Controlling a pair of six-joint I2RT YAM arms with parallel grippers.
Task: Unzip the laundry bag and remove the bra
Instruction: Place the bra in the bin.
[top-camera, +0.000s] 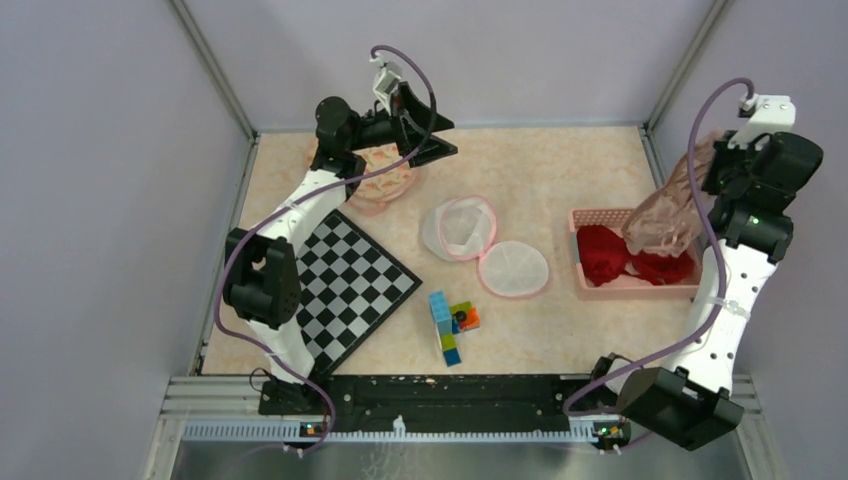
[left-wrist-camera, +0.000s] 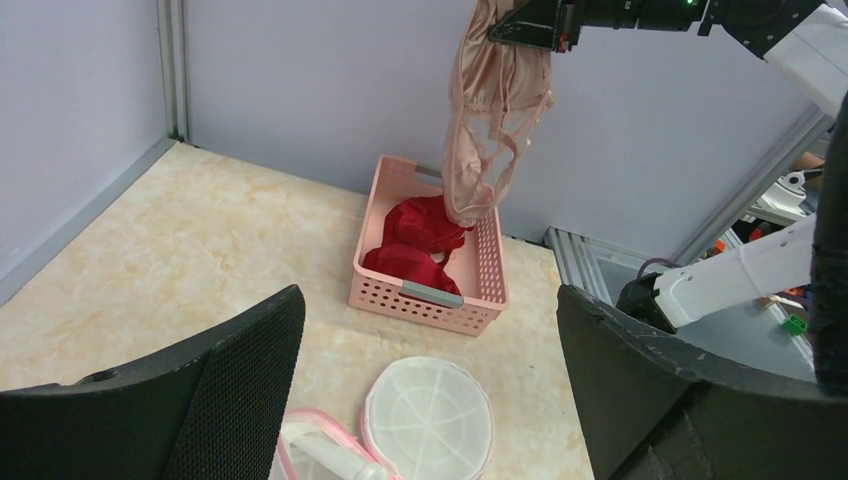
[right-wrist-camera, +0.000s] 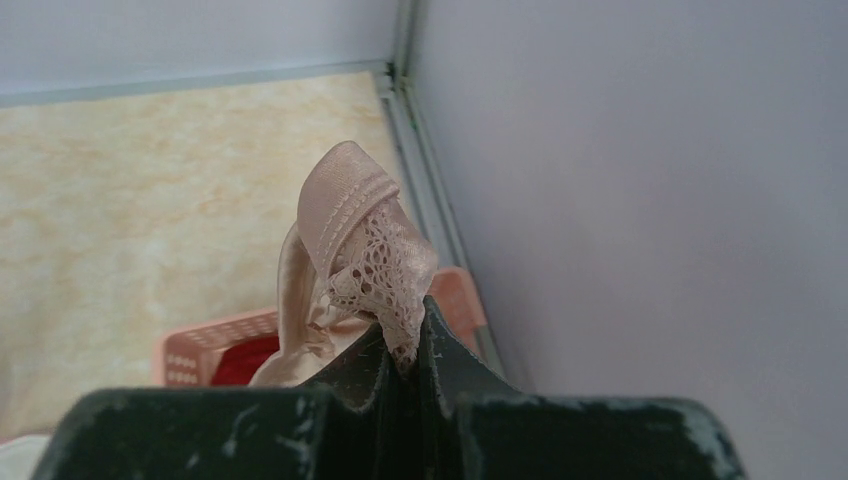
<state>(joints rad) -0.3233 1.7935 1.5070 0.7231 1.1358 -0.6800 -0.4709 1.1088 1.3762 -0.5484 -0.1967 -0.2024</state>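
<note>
The round white mesh laundry bag with pink trim (top-camera: 460, 226) lies unzipped in the middle of the table, its lid (top-camera: 513, 268) flipped open beside it; the lid also shows in the left wrist view (left-wrist-camera: 428, 418). My right gripper (right-wrist-camera: 405, 340) is shut on the lace edge of a beige bra (right-wrist-camera: 365, 230). The bra (top-camera: 672, 205) hangs from the right gripper (top-camera: 722, 150) above the pink basket (top-camera: 590, 215), its lower end reaching into it (left-wrist-camera: 495, 120). My left gripper (top-camera: 440, 138) is open and empty, high at the back of the table.
The pink basket (left-wrist-camera: 430, 292) at the right holds red garments (left-wrist-camera: 415, 235). A checkerboard (top-camera: 345, 285) lies at the left, a coloured block toy (top-camera: 450, 322) near the front middle. A patterned cloth (top-camera: 380, 178) lies under the left arm. Walls stand close behind and beside the right gripper.
</note>
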